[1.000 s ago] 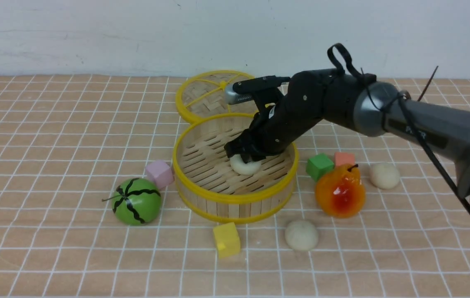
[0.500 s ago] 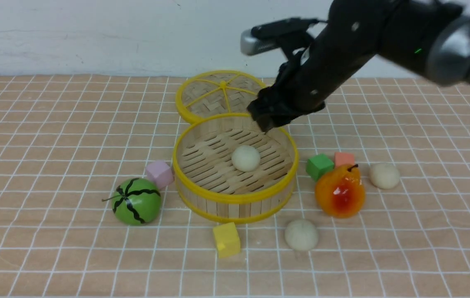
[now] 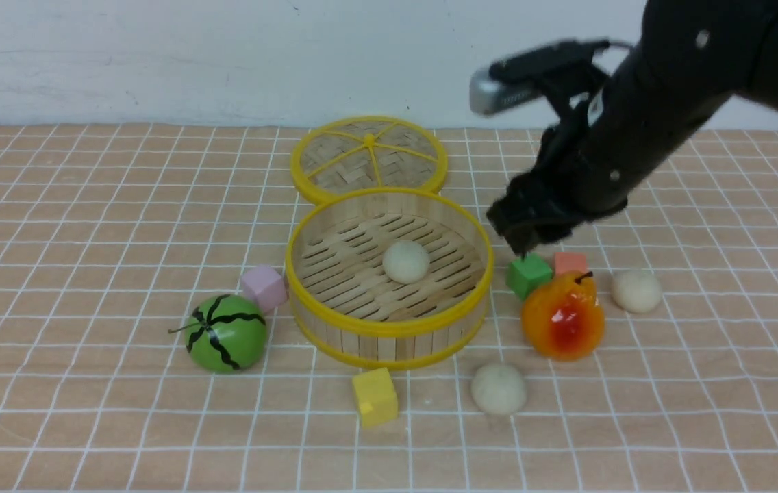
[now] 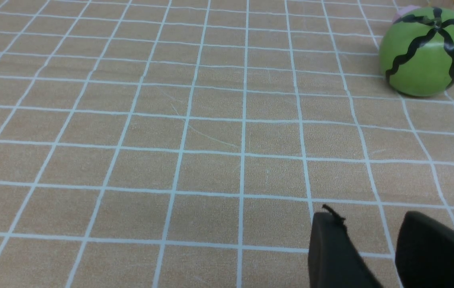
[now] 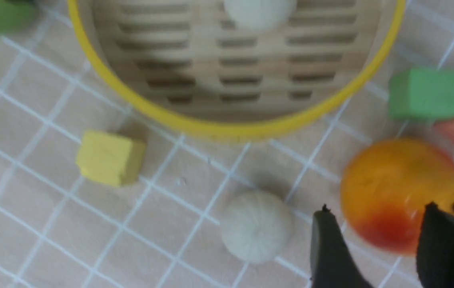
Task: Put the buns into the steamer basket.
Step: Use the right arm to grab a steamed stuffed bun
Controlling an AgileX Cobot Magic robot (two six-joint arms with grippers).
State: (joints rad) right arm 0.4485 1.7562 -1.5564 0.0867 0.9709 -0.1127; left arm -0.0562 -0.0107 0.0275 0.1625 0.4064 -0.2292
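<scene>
Two dark fingers [image 5: 337, 248] of the right gripper [image 3: 529, 229] stand parted with nothing between them, raised above the counter just past the steamer basket [image 3: 389, 327]. A second ago they were down inside that basket, right at the bun [image 3: 406, 262]; now they have lifted off and swung out toward the robot's right, and the bun sits alone on the slats. So one is in, I'd judge, and two are left to do.

Of those, one bun [image 3: 498, 389] lies on the counter in front of the basket, between the yellow block [image 3: 375, 397] and the orange pear [image 3: 563, 318]. The other bun [image 3: 637, 291] lies beyond the pear, to its right, near the pink block [image 3: 570, 263]. Neither has shifted. The right arm is blurred with motion, so I can't fairly say which it is heading for; the pear could get nudged on either approach.

Over on the far side, the left gripper [image 4: 359, 240] has its fingers apart and empty, with the watermelon [image 3: 226, 333] well off from them.
</scene>
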